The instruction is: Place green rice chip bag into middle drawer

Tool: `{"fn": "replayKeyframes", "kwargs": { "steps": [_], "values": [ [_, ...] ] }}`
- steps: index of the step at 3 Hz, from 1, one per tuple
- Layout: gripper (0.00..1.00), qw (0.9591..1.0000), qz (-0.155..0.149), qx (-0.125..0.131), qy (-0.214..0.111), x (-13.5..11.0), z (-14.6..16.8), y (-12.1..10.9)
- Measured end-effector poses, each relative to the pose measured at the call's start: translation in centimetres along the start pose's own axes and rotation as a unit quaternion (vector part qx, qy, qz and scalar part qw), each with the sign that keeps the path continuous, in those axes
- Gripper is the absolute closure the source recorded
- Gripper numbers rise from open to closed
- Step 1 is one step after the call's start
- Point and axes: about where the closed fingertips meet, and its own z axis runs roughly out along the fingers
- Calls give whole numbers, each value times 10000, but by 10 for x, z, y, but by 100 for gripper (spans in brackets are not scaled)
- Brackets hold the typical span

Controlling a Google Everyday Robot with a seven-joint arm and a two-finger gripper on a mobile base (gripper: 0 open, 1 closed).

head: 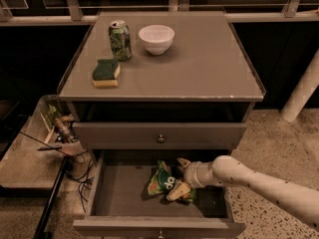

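Handling: green rice chip bag looks light, crinkly, slippery and crushable; pinch an edge seam gently.
Bag place: lying on middle drawer floor, centre-right.
Gripper: just right of bag, jaws spread, straddling its right edge.

The crinkly green rice chip bag lies in the wide grey middle drawer, the white gripper against its right side.
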Motion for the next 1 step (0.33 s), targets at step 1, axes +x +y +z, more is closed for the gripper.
{"fn": "replayKeyframes", "kwargs": {
  "steps": [1],
  "values": [
    [0,10000,0,0,0,0,0,0]
  ]
}}
